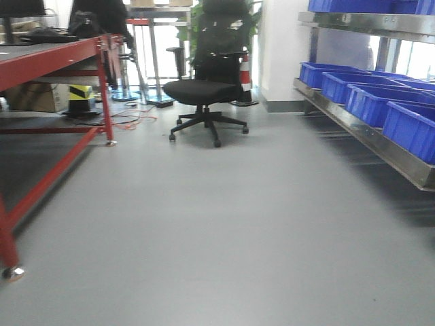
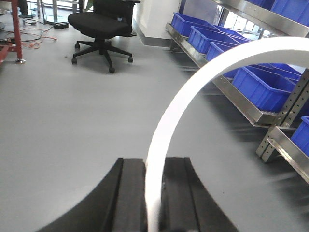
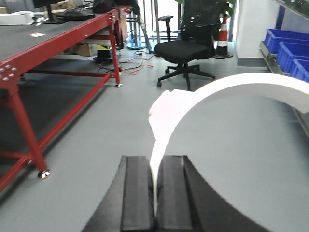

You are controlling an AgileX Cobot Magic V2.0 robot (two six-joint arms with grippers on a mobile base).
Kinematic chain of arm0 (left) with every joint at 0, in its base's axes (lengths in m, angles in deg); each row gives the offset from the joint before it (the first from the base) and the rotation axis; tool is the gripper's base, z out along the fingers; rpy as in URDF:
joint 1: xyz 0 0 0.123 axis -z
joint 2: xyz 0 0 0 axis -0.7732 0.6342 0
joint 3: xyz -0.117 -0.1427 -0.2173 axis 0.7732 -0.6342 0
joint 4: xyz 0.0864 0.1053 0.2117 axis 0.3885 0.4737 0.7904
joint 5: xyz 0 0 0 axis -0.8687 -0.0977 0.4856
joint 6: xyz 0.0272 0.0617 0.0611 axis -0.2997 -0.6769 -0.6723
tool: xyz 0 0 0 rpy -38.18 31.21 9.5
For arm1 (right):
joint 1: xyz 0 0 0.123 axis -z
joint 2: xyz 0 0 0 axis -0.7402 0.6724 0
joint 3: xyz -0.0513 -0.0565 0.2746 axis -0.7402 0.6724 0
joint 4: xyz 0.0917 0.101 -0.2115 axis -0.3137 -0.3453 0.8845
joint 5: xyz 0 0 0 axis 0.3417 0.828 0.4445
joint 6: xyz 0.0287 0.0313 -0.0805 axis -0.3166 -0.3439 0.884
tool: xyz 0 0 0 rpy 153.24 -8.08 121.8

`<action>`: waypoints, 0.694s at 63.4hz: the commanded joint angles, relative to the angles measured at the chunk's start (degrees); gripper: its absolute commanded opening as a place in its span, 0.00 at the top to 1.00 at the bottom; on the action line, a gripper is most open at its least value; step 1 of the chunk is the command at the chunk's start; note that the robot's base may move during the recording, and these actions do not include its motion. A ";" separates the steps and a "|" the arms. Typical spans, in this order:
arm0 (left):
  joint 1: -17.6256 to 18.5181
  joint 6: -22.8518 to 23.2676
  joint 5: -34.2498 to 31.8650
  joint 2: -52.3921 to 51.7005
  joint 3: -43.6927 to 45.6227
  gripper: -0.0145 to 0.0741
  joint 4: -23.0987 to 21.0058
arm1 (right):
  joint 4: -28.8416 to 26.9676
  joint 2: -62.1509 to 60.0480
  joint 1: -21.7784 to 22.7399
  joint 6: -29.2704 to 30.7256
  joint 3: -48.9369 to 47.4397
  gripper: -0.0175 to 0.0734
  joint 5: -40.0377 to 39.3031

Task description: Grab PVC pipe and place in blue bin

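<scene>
In the left wrist view my left gripper [image 2: 154, 166] is shut on a white curved PVC pipe [image 2: 193, 92]. The pipe rises from between the black fingers [image 2: 129, 193] and arcs off to the right. The right wrist view shows my right gripper [image 3: 155, 164] shut on another white curved PVC pipe [image 3: 217, 89], which bends right above the floor. Several blue bins [image 1: 370, 102] sit in a row on a low steel shelf [image 1: 367, 139] at the right; the same blue bins [image 2: 260, 84] lie ahead and to the right of the left gripper. Neither gripper shows in the front view.
A black office chair [image 1: 205, 88] stands ahead in the middle of the grey floor. A red-framed workbench [image 1: 54, 61] runs along the left, its foot [image 1: 12, 273] close by. Cables [image 1: 132, 119] lie on the floor under its far end. More blue bins [image 1: 367, 5] sit on an upper shelf.
</scene>
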 commanded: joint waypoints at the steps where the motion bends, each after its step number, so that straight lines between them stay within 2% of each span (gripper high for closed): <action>1: -0.13 0.45 -1.60 -0.23 0.17 0.96 -0.40 | 0.16 -0.35 0.02 0.54 -0.09 0.99 -1.59; 44: -0.13 0.45 -2.06 -0.23 0.17 0.96 -0.40 | 0.16 -0.35 0.02 0.54 -0.09 0.99 -1.59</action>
